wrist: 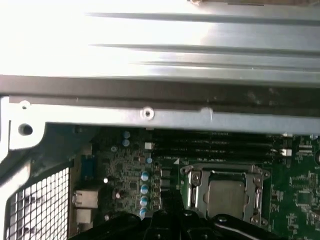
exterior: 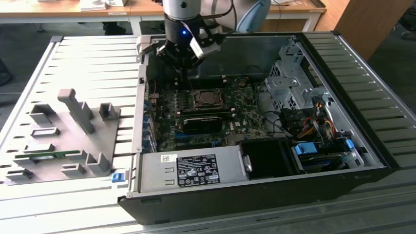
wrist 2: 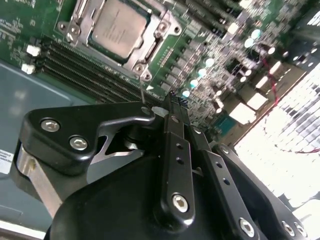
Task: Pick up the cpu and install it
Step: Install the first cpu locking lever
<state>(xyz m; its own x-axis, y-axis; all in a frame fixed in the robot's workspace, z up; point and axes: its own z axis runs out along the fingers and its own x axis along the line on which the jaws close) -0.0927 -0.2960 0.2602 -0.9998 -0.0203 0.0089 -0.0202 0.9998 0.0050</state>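
The cpu (wrist 2: pixel 119 26) sits flat in its socket (wrist 2: pixel 80 22) on the motherboard (exterior: pixel 224 119), its silvery top framed by the metal retention bracket; you can see it in both wrist views (wrist: pixel 226 196) and, from the exterior view, as a small square near the middle of the board (exterior: pixel 209 98). Your gripper (exterior: pixel 184 68) hangs above the board, just beyond the socket toward the far wall of the open computer case (exterior: pixel 260 195), and holds nothing. In the second wrist view its black fingers (wrist 2: pixel 172 120) stand pressed together, tips meeting over the row of capacitors (wrist 2: pixel 200 70) beside the socket, apart from the chip. Dark memory slots (wrist: pixel 215 145) run alongside the socket. On the exterior view's left, a grey fixture tray (exterior: pixel 62 139) with upright blocks lies on the slatted table (exterior: pixel 85 63), beside the case.
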